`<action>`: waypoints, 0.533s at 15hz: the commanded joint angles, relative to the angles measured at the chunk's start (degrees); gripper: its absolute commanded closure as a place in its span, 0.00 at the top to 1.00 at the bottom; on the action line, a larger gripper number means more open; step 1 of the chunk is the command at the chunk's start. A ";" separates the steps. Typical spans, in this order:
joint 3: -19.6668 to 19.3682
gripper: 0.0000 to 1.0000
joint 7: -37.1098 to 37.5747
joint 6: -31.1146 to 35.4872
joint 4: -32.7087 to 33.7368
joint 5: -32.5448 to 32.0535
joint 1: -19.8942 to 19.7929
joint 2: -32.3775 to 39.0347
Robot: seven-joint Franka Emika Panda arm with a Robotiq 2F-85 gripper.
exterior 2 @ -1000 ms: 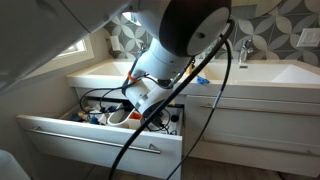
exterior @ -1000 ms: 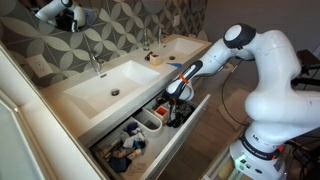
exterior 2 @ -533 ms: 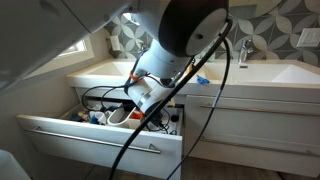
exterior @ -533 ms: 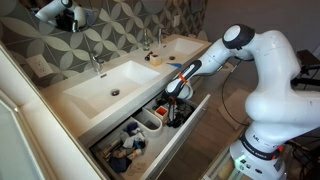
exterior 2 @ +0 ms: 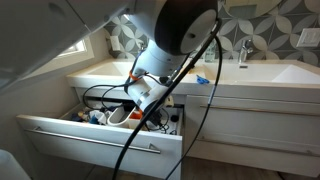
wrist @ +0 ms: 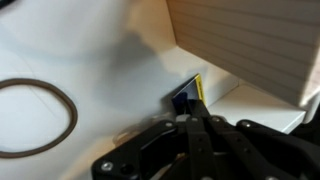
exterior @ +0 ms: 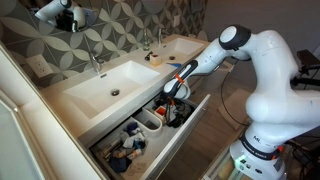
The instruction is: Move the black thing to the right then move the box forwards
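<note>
Beige ribbed box edge near jaws, bare white surface, possibly drawer, leftward

In the wrist view the box fills the 1 to 2 o'clock corner. It is pale tan with fine, close horizontal ribbing on the face turned to the camera, and its near vertical edge comes down towards the middle. It stands upright on a white floor. A small dark flat piece with a yellow edge is at the gripper's fingertips, just clear of the box. The brown ring, a thin closed loop, lies flat at 9 o'clock, well apart from the box and cut by the frame edge.
</note>
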 commanded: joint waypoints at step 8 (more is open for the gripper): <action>-10.72 0.00 4.72 -7.41 0.97 5.88 12.93 -6.89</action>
